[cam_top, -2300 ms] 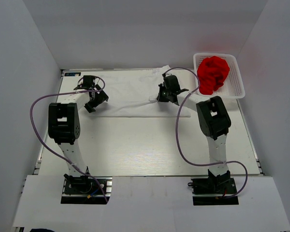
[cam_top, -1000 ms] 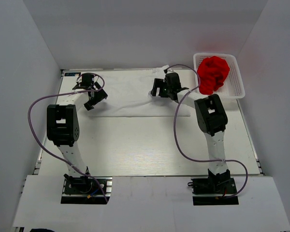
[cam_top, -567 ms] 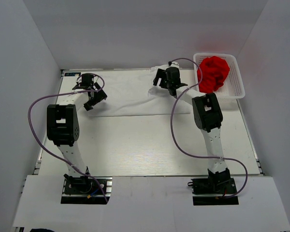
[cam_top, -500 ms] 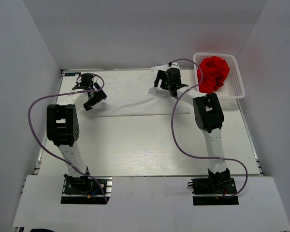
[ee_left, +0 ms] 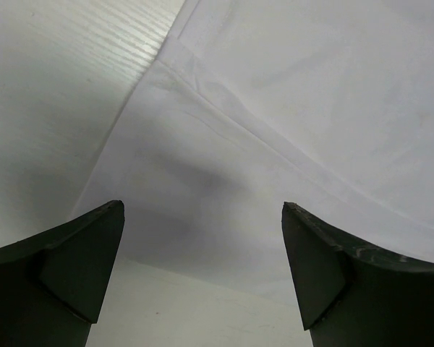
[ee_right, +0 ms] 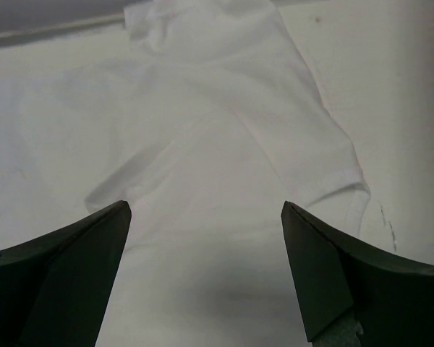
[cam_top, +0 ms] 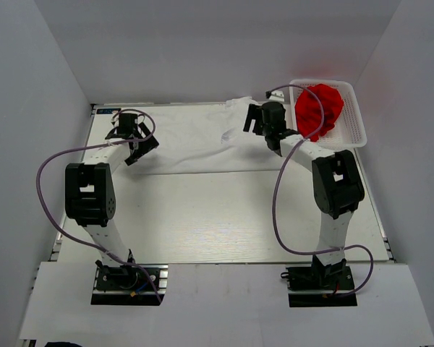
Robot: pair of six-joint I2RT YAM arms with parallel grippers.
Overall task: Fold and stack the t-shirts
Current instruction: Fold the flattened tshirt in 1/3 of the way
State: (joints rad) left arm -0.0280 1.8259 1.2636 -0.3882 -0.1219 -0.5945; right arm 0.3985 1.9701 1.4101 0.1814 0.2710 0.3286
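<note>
The white t-shirt (cam_top: 195, 137) lies spread flat along the back of the table. My left gripper (cam_top: 139, 149) hangs open over its left end; in the left wrist view the gripper (ee_left: 202, 208) has nothing between its fingers (ee_left: 65, 267), and the shirt's hem (ee_left: 224, 181) lies below. My right gripper (cam_top: 254, 123) is open over the shirt's right end. In the right wrist view the gripper (ee_right: 206, 206) is empty above the cloth (ee_right: 202, 123), with a sleeve (ee_right: 333, 166) to the right. The red t-shirt (cam_top: 318, 108) sits crumpled in the basket.
A white lattice basket (cam_top: 358, 137) stands at the back right corner, just right of my right wrist. The white table (cam_top: 202, 217) stretches bare towards the arm bases. Grey walls close the sides and back.
My right arm swung back and to the right along the white shirt, its wrist now nearer the basket. My left arm shifted slightly left. My left gripper stayed open, and my right one opened.
</note>
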